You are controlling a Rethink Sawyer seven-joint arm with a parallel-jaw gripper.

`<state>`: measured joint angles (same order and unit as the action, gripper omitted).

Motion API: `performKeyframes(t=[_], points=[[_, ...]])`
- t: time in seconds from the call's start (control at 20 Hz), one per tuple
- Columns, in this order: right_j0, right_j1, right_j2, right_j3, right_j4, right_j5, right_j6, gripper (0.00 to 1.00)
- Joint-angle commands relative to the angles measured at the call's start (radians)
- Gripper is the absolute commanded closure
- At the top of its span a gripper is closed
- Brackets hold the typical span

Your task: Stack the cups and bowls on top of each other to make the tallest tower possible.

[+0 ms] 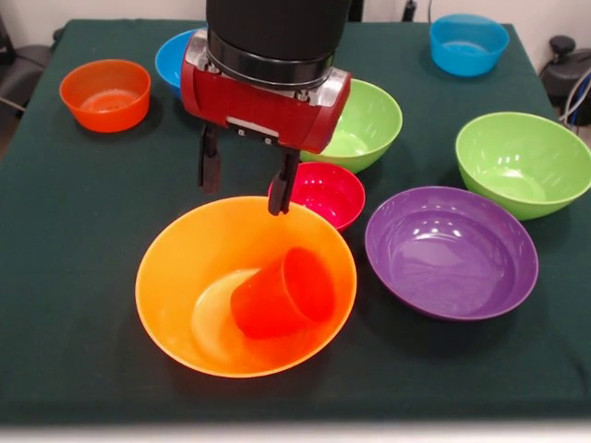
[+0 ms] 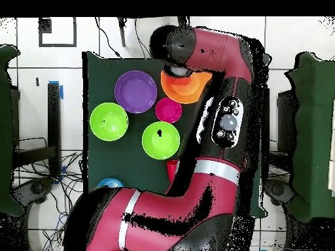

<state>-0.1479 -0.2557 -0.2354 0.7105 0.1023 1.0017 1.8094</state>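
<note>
I see gripper [image 1: 246, 178] spread wide, empty; front shows red cup [image 1: 277, 295] tipped in big orange bowl [image 1: 175, 268]; overhead hides part of it.

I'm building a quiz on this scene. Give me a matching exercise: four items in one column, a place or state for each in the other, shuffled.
Things:
1. red cup
2. small crimson bowl
3. purple bowl
4. gripper

Places or states:
A. upright on the cloth between a green bowl and the big orange bowl
B. lying on its side inside the big orange bowl
C. open, above the big orange bowl
D. upright on the cloth at the big orange bowl's side, empty

Pairs: 1-B, 2-A, 3-D, 4-C
</note>
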Motion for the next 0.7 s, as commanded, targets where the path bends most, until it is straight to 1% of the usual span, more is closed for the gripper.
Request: performKeyframes(t=[0.05, 0.15, 0.3, 0.55, 0.7], points=[[0.017, 0.045, 0.101, 0.133, -0.02, -0.031, 0.045, 0.0], [0.029, 0.049, 0.092, 0.125, -0.02, -0.024, 0.065, 0.0], [0.036, 0.068, 0.095, 0.116, -0.018, -0.05, 0.084, 0.0], [0.043, 0.081, 0.091, 0.114, -0.02, -0.066, 0.097, 0.0], [0.038, 0.096, 0.09, 0.088, -0.018, -0.055, 0.09, 0.0]])
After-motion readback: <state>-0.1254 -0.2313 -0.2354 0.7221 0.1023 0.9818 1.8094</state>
